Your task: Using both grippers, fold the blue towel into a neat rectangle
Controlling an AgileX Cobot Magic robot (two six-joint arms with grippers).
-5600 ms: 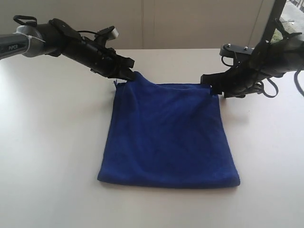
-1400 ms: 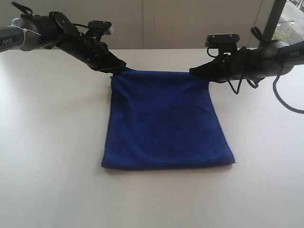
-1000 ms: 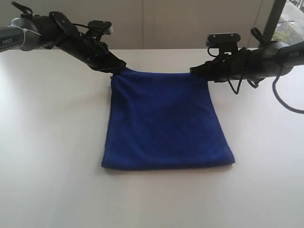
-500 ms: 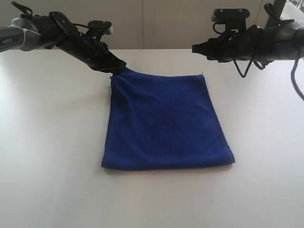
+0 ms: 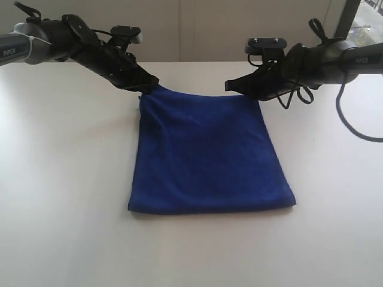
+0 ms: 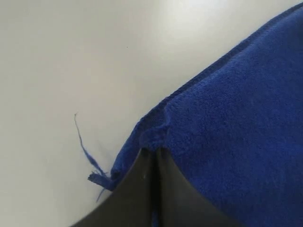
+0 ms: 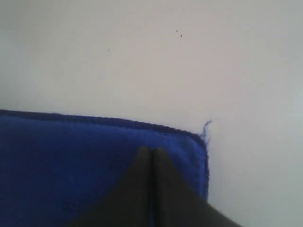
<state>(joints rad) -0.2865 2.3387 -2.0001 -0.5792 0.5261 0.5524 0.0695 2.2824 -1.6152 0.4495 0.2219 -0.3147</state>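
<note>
While the blue towel [image 5: 209, 155] lies mid-frame, its upper left corner is pinched by the left gripper [image 5: 154, 85]. The right gripper [image 5: 230, 86] is shut and empty; the upper right corner should probably be grabbed next.

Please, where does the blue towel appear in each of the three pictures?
Exterior view: the towel lies flat in the middle.
Left wrist view: towel fills the picture's right and lower part.
Right wrist view: towel fills the picture's lower left.
Shared landmark: the white table beside it.
</note>
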